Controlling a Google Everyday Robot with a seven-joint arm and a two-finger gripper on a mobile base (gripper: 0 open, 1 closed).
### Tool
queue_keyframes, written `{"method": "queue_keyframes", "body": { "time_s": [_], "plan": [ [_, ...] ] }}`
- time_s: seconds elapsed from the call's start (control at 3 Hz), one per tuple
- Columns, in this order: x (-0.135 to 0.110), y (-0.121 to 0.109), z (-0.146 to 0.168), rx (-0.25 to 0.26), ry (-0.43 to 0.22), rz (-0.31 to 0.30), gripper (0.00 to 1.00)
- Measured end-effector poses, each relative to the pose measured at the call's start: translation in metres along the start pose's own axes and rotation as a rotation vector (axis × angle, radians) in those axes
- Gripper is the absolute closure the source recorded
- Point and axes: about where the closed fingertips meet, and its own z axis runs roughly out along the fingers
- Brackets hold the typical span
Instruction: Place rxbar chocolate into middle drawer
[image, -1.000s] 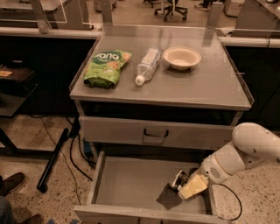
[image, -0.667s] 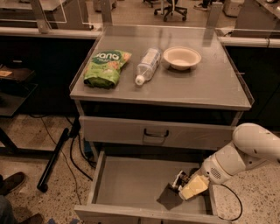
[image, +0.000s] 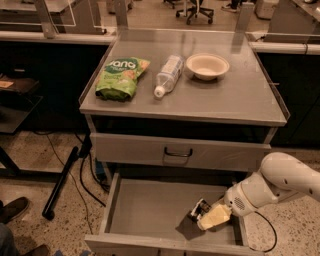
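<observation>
The middle drawer (image: 150, 210) is pulled open at the bottom of the cabinet, and its grey floor is bare on the left. My gripper (image: 204, 215) is low inside the drawer, at its front right, on the end of my white arm (image: 280, 185), which comes in from the right. A small dark piece with white marks (image: 198, 208) shows at the gripper's tip; it may be the rxbar chocolate. A dark flat patch (image: 184, 228) lies on the drawer floor just left of the gripper; I cannot tell whether it is the bar or a shadow.
On the cabinet top (image: 230, 102) lie a green snack bag (image: 121, 77), a clear bottle on its side (image: 167, 75) and a white bowl (image: 207, 66). The upper drawer front (image: 140, 150) with a black handle is closed. Cables and a black stand leg (image: 62, 182) lie on the floor at the left.
</observation>
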Motion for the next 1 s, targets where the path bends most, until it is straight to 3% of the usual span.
{"method": "queue_keyframes", "body": {
  "time_s": [0.67,1.0],
  "plan": [
    [0.006,-0.033,0.023,0.036,-0.061,0.106,1.0],
    [0.006,-0.033,0.023,0.036,-0.061,0.106,1.0]
  ]
}}
